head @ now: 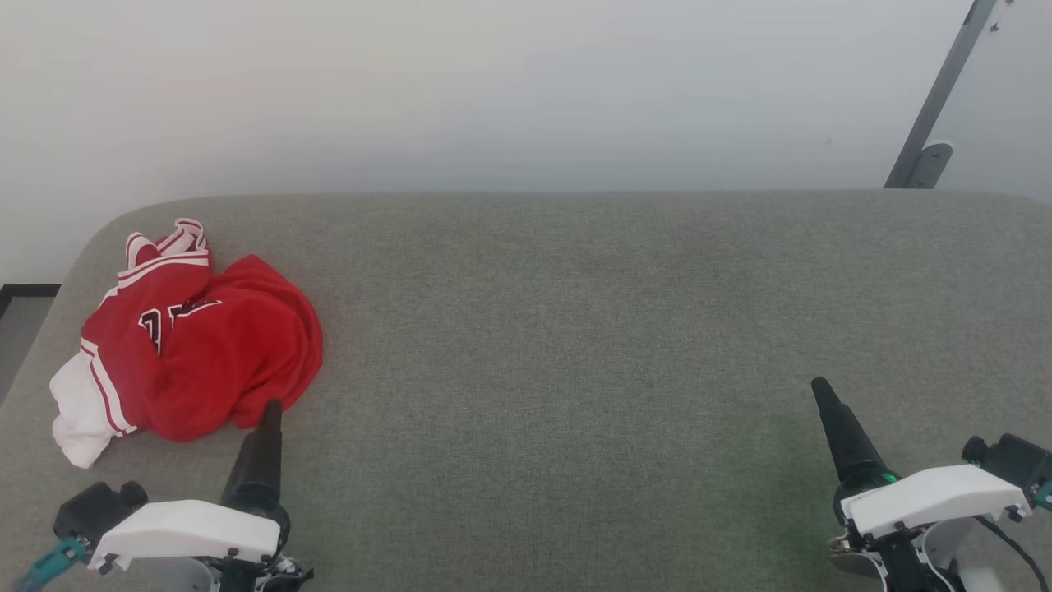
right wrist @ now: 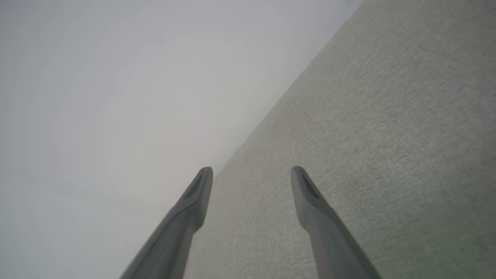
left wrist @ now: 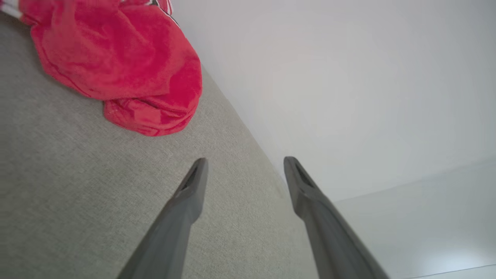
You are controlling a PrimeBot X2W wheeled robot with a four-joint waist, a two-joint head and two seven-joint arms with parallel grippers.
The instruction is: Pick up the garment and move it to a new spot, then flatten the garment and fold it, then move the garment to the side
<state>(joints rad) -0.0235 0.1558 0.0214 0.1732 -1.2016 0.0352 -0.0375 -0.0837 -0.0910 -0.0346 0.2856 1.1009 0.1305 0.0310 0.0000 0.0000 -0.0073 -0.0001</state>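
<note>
- The garment [head: 197,337] lies crumpled on the grey padded surface [head: 575,329], just beyond the left gripper [left wrist: 244,164] and off to its fingers' left; no contact
- Left fingers spread wide, empty; right gripper [right wrist: 252,172] likewise wide and empty, well apart from the garment
- Judged progress: nothing done; pickup, move, flattening, folding and setting aside all remain

Left gripper [head: 269,409], lower left of frame: 2 long dark tapered fingers [left wrist: 182,209] with slotted inner tips, white moulded shell [head: 189,526] with small dark screws [head: 233,552], black block [head: 99,506], teal connector [head: 49,567] at the corner. Right gripper [head: 822,390], lower right: same 2 dark fingers, white cover [head: 929,493] with dark screws, green-lit collar [head: 873,479], black module [head: 1015,460], thin black cable [head: 1007,538] trailing to the edge.
</note>
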